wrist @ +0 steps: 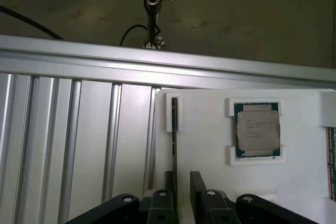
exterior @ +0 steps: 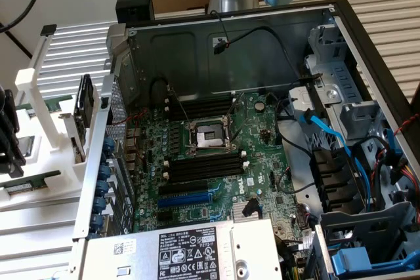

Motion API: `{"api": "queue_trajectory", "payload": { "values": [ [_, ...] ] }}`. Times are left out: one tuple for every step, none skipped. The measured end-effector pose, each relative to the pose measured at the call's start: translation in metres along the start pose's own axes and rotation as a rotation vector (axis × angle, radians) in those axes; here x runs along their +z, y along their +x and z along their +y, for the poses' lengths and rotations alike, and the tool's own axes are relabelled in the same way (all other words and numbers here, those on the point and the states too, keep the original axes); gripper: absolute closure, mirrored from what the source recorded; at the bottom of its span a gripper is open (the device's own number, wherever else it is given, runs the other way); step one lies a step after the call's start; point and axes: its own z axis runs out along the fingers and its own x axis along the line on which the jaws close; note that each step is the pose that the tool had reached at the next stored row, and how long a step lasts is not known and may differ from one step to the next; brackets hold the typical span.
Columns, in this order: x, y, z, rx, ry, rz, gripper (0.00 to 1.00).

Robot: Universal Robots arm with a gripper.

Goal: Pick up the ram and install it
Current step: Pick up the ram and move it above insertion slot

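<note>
A ribbed metal counter [wrist: 52, 145] carries a white holder [wrist: 210, 150]. The ram [wrist: 175, 129] stands on its thin edge in a slot of this holder, near a square processor chip [wrist: 256, 130]. The gripper [wrist: 182, 177] is spread apart with the ram between its fingers. The ram is close to one finger and maybe touching it; it is hard to tell. Nothing is pinched. If the fingers shut off-centre, one may push the ram sideways. Then it could tip, jam in its slot, or slip from a weak hold.
</note>
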Motion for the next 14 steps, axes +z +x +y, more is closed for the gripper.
{"api": "queue_trajectory", "payload": {
  "values": [
    [-0.0004, 0.0005, -0.0079, 0.000, -0.0001, 0.0000, 0.74],
    [-0.0003, 0.0005, -0.0080, 0.000, -0.0003, 0.0006, 0.74],
    [-0.0002, 0.0006, -0.0081, 0.000, -0.0002, 0.0020, 0.74],
    [0.0004, 0.0007, -0.0082, 0.000, 0.0008, 0.0062, 0.74],
    [0.0009, 0.0007, -0.0082, 0.000, 0.0014, 0.0091, 0.74],
    [0.0013, 0.0007, -0.0083, 0.000, 0.0022, 0.0123, 0.74],
    [0.0017, 0.0008, -0.0085, 0.000, 0.0034, 0.0150, 0.74],
    [0.0021, 0.0009, -0.0088, 0.000, 0.0050, 0.0164, 0.74],
    [0.0025, 0.0009, -0.0093, 0.000, 0.0067, 0.0173, 0.74],
    [0.0028, 0.0010, -0.0104, 0.000, 0.0086, 0.0177, 0.74],
    [0.0031, 0.0011, -0.0115, 0.000, 0.0106, 0.0178, 0.74],
    [0.0031, 0.0012, -0.0128, 0.000, 0.0121, 0.0180, 0.74],
    [0.0033, 0.0013, -0.0141, 0.000, 0.0138, 0.0181, 0.74],
    [0.0035, 0.0014, -0.0152, -0.001, 0.0155, 0.0182, 0.74]
  ]
}}
